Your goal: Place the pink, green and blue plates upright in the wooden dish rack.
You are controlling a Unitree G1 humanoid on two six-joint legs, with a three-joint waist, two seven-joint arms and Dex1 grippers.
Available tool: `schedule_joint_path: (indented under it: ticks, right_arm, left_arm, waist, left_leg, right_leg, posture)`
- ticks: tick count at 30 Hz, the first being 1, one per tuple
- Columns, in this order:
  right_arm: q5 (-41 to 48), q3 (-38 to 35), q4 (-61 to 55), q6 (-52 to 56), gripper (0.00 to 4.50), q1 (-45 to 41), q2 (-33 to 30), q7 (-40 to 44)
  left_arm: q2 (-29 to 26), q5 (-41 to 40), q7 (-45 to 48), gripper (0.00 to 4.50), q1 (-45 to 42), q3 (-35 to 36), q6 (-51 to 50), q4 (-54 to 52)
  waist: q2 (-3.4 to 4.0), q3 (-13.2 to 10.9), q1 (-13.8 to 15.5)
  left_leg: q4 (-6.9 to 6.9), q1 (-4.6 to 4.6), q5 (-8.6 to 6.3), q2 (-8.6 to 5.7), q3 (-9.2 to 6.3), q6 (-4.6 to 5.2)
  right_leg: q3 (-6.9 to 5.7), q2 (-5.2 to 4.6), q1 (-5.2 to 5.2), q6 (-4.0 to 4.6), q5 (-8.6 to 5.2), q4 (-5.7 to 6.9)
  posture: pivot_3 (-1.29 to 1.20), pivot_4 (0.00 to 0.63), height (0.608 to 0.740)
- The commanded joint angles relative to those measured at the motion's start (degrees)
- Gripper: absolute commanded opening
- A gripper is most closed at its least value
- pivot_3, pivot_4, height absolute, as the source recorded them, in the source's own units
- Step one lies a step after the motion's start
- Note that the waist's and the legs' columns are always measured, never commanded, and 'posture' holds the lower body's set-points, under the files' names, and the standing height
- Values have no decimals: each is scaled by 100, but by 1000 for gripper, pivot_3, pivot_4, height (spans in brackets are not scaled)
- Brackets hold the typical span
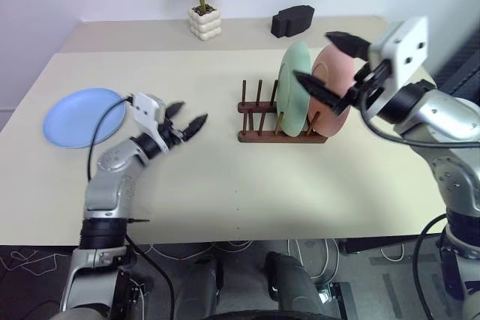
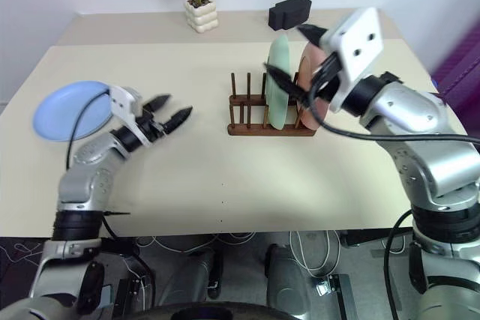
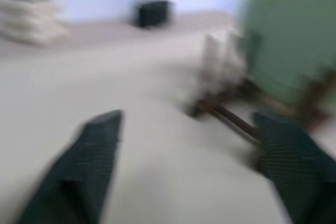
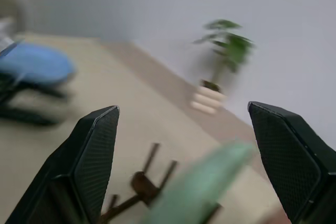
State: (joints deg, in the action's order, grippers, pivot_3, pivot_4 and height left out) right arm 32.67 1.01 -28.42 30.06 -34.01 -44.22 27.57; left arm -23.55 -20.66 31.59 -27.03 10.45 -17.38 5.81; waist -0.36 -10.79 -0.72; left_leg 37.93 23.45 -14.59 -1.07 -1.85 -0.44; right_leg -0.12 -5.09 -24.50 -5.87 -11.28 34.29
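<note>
Wooden dish rack (image 1: 281, 121): dark reddish-brown, two base rails with upright pegs, standing on the beige table (image 1: 225, 185) toward its far right part. Landmark for all entries below.

Green plate (image 1: 294, 84): upright in the rack, in the right half, edge toward the camera.

Pink plate (image 1: 334, 84): upright in the rack, just right of the green plate, in the last slots. The slots at the rack's left end hold nothing.

Blue plate (image 1: 84, 115): lying flat on the table, well apart from the rack, far to its left.

Left claw (image 1: 187, 119): hovering over the table between the blue plate and the rack, pointing toward the rack; fingers spread, holding nothing.

Right claw (image 1: 326, 65): raised above and in front of the rack's right end, level with the tops of the two standing plates; fingers spread wide, nothing between them.

Potted plant (image 1: 201, 5): white pot, at the table's far edge, behind and left of the rack.

Black object (image 1: 292, 20): at the far edge, behind the rack.
</note>
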Motion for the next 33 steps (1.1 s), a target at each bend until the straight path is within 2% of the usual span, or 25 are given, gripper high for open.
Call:
schedule_joint_path:
  ticks: [1, 5, 11, 17, 24, 27, 33]
  right_arm:
    - [-565, 596, -77, -384, 4021, -327, 270, 344]
    - [-1100, 1084, 88, -673, 4021, -450, 593, 590]
    - [-1325, 1145, 187, -753, 4021, -459, 949, 835]
    - [-1475, 1077, 204, -706, 4021, -431, 1152, 910]
    - [-1592, 1017, 129, -643, 4021, -287, 1186, 905]
    - [-1633, 1012, 122, -630, 4021, -274, 1201, 907]
    - [-1685, 1003, 150, -626, 4021, -267, 1226, 918]
  left_arm:
    - [-429, 494, -1438, 4458, -583, 769, -126, 628]
    - [-939, 793, -2712, 4458, -1041, 1398, -344, 1597]
    - [-1406, 949, -3507, 4458, -1097, 1855, -418, 2289]
    - [-1489, 682, -3852, 4458, -1123, 2219, -1033, 3102]
    - [-1272, 198, -3957, 4458, -1276, 2533, -1570, 3371]
    - [-1144, 83, -3935, 3124, -1274, 2559, -1555, 3236]
    - [-833, -63, -3987, 26, -1241, 2470, -1529, 2747]
  waist:
    - [-19, -11, -14]
    - [-28, -16, -12]
    - [-53, -21, 81]
    - [-56, -22, 110]
    - [-64, -21, 134]
    - [-65, -21, 126]
    - [-66, -20, 138]
  left_leg:
    - [0, -1, 0, 1, -2, 0]
    - [-3, -1, 0, 1, -3, 0]
    - [-6, 1, 1, -7, -4, -6]
    - [-7, 1, 2, -7, -2, -13]
    - [-7, 1, 5, -8, -2, -20]
    - [-7, 0, 5, -9, 0, -23]
    - [-7, 0, 5, -10, 0, -25]
  right_leg:
    - [0, 3, -1, 1, 11, 3]
    - [0, 4, -3, -11, 17, 3]
    - [-2, -7, -2, -30, 24, 2]
    - [-2, -9, -3, -31, 29, -1]
    - [-3, -10, -3, -32, 30, -1]
    - [-3, -13, -3, -32, 31, 0]
    - [-3, -16, -4, -31, 32, 1]
  posture:
    - [0, 150, 737]
    - [0, 150, 737]
    - [0, 150, 737]
    - [0, 150, 737]
    - [0, 150, 737]
    - [0, 150, 737]
    - [0, 150, 737]
